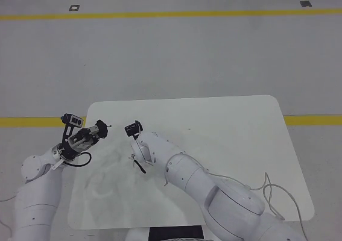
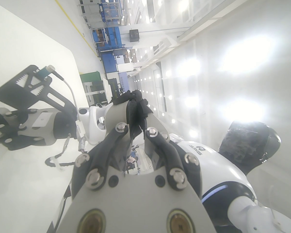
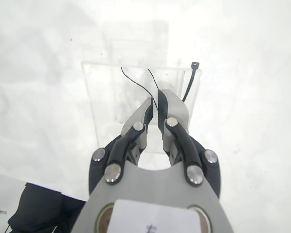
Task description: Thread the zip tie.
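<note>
Between the slightly parted fingers (image 3: pixel 163 103) of my right gripper (image 3: pixel 155 98) runs the zip tie (image 3: pixel 190 81), its head just beside them; left gripper (image 2: pixel 135 98) has fingers together.

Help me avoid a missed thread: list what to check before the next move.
1. Right gripper grips zip tie: not ok, jaws slightly apart around its thin strap.
2. Head free, hole showing: ok.
3. Tail aimed at head: not ok, it points away from it.
4. Left gripper steadying head: not ok, jaws shut, away from the tie.
5. Tie lifted off the clear plate: cannot tell.
</note>
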`<state>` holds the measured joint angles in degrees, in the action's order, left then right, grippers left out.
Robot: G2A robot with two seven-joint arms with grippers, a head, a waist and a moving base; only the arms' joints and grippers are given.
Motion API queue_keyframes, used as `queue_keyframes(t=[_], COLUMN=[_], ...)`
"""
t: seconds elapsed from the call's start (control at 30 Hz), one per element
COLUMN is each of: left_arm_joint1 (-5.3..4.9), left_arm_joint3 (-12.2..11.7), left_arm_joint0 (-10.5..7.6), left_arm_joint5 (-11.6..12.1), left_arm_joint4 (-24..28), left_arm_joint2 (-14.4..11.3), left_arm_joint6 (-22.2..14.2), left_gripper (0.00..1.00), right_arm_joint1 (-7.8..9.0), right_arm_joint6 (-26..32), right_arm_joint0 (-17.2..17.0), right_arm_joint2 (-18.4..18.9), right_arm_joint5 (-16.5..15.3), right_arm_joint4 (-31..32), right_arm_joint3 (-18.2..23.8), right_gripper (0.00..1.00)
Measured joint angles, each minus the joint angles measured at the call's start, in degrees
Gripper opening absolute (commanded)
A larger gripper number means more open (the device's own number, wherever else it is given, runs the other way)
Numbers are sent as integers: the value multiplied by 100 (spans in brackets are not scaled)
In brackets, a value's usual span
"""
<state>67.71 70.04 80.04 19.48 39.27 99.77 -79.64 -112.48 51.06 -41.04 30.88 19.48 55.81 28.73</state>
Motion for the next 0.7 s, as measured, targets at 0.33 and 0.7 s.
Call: queue_keyframes(t=[0.33, 0.7], left_arm_joint1=[0, 0], left_arm_joint3=[0, 0], left_arm_joint0=[0, 0], left_arm_joint5=[0, 0], left_arm_joint4=[0, 0], left_arm_joint2=[0, 0], left_arm_joint6=[0, 0], left_gripper=[0, 0], right_arm_joint1=[2, 23], right_arm_joint6=[-4, -62], right_arm_joint0=[-34, -84], right_arm_joint2=[-20, -71], right_arm_joint5=[0, -89], right_arm_joint4=[52, 73], right_arm_joint3=[104, 210], right_gripper=[31, 30])
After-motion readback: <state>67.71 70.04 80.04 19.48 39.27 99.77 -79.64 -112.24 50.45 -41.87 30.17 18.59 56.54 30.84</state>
